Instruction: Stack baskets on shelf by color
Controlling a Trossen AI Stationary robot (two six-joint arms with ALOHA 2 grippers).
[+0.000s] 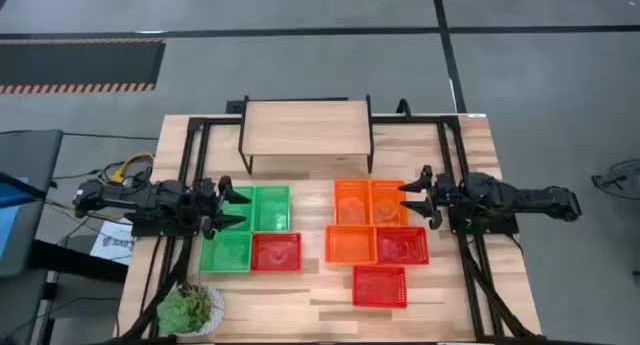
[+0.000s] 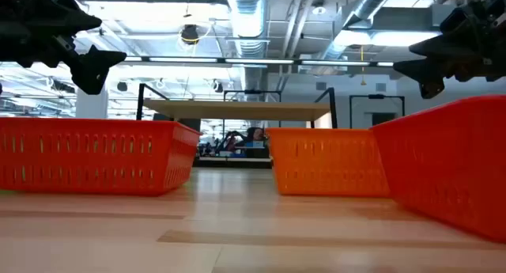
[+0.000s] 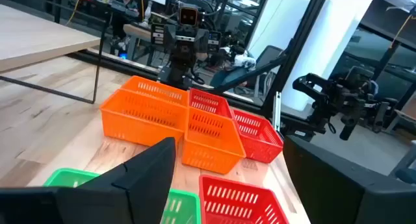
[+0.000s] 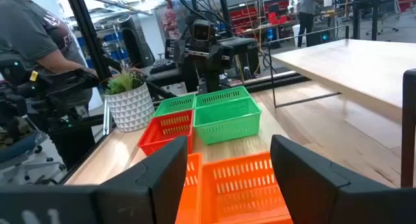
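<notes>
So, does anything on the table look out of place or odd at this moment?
Mostly no: nothing is spilled or damaged. The shelf is bare, and all the baskets sit flat on the table. One red basket lies among the green baskets, away from the other two red ones.
</notes>
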